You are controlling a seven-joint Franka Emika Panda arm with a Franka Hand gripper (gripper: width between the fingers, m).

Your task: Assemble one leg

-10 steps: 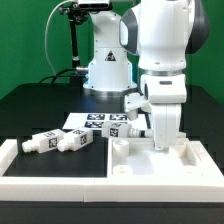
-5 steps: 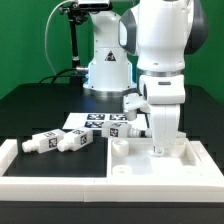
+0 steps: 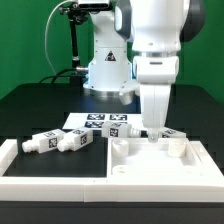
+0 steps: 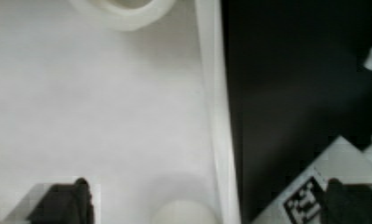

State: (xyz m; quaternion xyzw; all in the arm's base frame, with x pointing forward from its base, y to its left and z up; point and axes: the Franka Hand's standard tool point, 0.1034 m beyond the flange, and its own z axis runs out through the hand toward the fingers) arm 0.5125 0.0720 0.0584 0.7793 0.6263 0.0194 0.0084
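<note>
Closed off on the far side by a plain green wall (image 3: 25, 45), flat and evenly lit. Spread out before it, a matt black table (image 3: 30, 105), faintly glossy under soft light. At the exterior view's left, far back, a thin black stand (image 3: 73, 45), dark against the green.

a white square panel (image 3: 165, 168) lies at the front edge of the black desk (image 3: 40, 105), the marker board (image 3: 88, 122) just behind it.
</note>
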